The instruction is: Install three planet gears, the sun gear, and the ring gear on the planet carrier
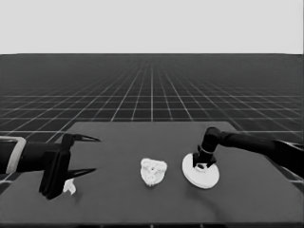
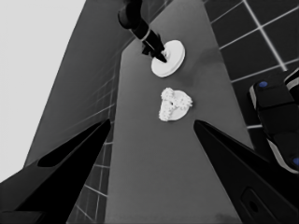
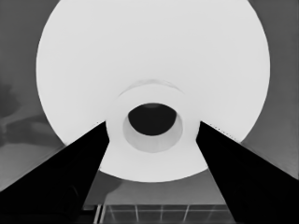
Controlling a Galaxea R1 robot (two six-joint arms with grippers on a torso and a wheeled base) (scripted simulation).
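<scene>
Gears [image 1: 153, 171] already sit on the smaller round part in the table's middle, left gripper [image 1: 90, 154] waits open at the left, and right gripper [image 1: 203, 161] at the right, fingers around the larger round part's [image 1: 202, 176] hub, must still cap them.

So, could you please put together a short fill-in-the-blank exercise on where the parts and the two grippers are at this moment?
1. The right gripper is at the raised middle of the larger round part, which has a ____ at its centre.
2. The gears sit ____ the smaller round part.
3. The left gripper, parked over the table's left end above the thin white piece, is ____.
Missing words: hole; on; open.
</scene>
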